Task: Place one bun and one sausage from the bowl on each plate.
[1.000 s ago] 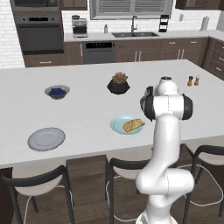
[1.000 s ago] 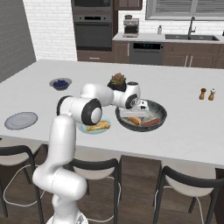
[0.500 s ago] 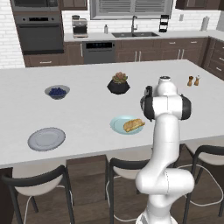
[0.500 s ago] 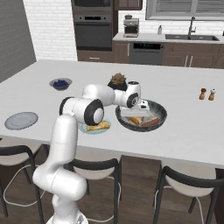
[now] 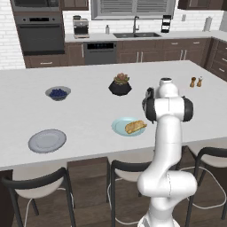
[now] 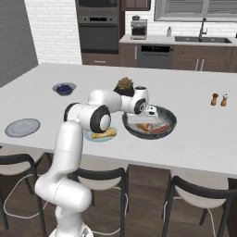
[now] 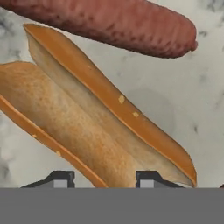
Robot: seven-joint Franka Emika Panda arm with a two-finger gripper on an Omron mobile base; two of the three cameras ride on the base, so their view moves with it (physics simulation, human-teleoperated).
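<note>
Gripper: your jaws are narrowed about the bun.
Bun axis: diagonal, crossing the jaws.

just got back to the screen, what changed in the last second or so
The gripper has closed in around the bun lying in the big bowl; whether it grips yet is unclear. The arm barely moved. The sausage stays in the bowl beside the bun, the teal plate keeps its bun, the grey plate stays bare, and the berry bowl and plant pot are unmoved.
</note>
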